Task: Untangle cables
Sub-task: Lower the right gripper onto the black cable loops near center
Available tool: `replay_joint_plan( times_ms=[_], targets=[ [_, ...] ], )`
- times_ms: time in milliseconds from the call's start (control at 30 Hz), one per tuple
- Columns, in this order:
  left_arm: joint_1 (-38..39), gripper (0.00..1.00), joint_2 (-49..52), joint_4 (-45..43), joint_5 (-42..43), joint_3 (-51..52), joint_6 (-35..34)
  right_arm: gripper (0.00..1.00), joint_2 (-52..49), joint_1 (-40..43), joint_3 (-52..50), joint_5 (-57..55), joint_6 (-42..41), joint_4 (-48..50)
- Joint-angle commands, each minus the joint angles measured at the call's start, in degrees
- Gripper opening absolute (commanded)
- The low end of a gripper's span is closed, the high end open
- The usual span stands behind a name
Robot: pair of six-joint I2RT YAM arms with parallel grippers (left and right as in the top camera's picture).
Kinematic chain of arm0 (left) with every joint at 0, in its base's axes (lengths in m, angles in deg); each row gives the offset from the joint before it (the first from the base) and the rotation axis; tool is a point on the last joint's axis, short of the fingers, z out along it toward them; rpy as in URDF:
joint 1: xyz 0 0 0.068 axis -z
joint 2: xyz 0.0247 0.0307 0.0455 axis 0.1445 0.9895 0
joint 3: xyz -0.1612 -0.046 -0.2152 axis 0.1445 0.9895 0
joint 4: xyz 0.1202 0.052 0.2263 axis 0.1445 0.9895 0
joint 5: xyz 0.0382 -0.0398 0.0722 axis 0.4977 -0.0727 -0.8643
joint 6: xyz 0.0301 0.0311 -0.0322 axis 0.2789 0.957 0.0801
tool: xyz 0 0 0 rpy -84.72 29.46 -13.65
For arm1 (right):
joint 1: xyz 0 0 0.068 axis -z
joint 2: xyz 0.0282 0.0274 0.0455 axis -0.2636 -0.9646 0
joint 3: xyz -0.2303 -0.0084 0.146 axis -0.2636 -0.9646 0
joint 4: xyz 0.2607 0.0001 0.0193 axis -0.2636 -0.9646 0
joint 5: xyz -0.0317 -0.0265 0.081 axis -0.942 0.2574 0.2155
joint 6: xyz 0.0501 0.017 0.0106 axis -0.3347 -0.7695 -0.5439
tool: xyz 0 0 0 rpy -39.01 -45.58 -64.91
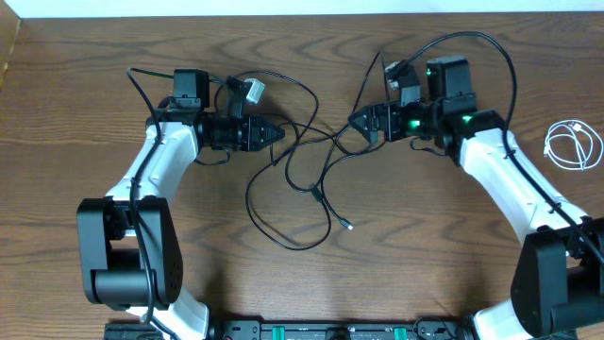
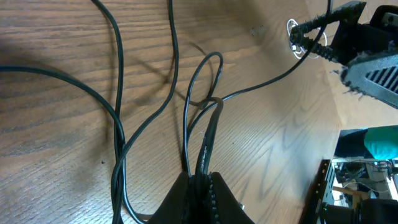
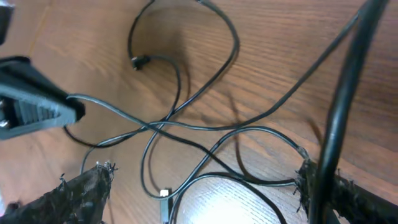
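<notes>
Pinching the black cables (image 1: 314,192) at its tip, the left gripper (image 1: 280,134) is clamped tight; wrist cam shows several strands running straight into the closed jaws. Right gripper (image 1: 357,121) is spread wide, fingers (image 3: 87,193) well apart w/ nothing gripped, only a raised strand hanging across one finger. The black cords sprawl in crossed loops at table ctr, btwn the two grippers, w/ one small plug end (image 1: 349,225) lying free toward the robot's side. White cable (image 1: 574,144) sits coiled by itself at far right, well apart from the tangle, beside the right arm.
</notes>
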Motion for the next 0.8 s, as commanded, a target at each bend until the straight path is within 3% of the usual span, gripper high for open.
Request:
replay_joint_plan(
  times_ms=[0, 267, 433, 500, 600, 700, 767],
  targets=[
    [0.2, 0.08, 0.5, 0.4, 1.8, -0.2, 1.4, 0.94, 0.2, -1.5, -0.1, -8.5, -5.9, 0.1],
    [0.2, 0.08, 0.5, 0.5, 1.8, -0.2, 0.9, 0.98, 0.2, -2.0, -0.1, -25.4, -22.1, -4.3],
    [0.2, 0.09, 0.5, 0.5, 1.8, -0.2, 0.9, 0.99, 0.2, -2.1, -0.1, -27.1, -23.4, -6.3],
    [0.2, 0.23, 0.5, 0.5, 1.8, -0.2, 0.9, 0.99, 0.2, -2.1, -0.1, -27.1, -23.4, -6.8],
    [0.2, 0.31, 0.5, 0.5, 1.8, -0.2, 0.9, 0.99, 0.2, -2.1, -0.1, -27.0, -23.4, -7.1],
    [0.2, 0.51, 0.5, 0.5, 1.8, -0.2, 0.9, 0.99, 0.2, -2.1, -0.1, -25.3, -23.4, -7.1],
    [0.2, 0.53, 0.5, 0.5, 1.7, -0.2, 0.9, 0.99, 0.2, -2.3, -0.1, -23.1, -23.4, -7.1]
  ],
)
